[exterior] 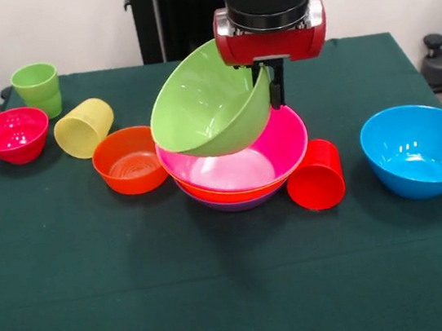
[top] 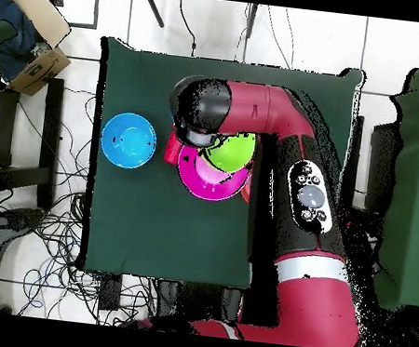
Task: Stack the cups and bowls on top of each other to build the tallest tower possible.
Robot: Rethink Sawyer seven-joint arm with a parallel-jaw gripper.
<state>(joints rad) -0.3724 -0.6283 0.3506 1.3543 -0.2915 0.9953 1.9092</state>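
The lime-green bowl [exterior: 208, 101] hangs tilted above the tower, its opening facing the front left. My gripper [exterior: 269, 85] is shut on its right rim. Below sits the tower: the pink bowl [exterior: 241, 164] nested in an orange bowl [exterior: 229, 194], which rests in a purple one [exterior: 239, 205]. A red cup [exterior: 315, 175] lies on its side against the tower's right. Left of the tower are a small red-orange bowl [exterior: 129, 160], a yellow cup [exterior: 84, 128] on its side, a small magenta bowl [exterior: 13, 135] and an upright green cup [exterior: 37, 88]. In the overhead view the arm hides the gripper; the lime-green bowl [top: 231, 152] shows over the pink bowl [top: 203, 178].
A big blue bowl [exterior: 421, 150] stands alone at the right, also seen as the blue bowl [top: 129, 141] from above. The green cloth-covered table [exterior: 223, 297] has open room at the front. Chairs and cables surround the table.
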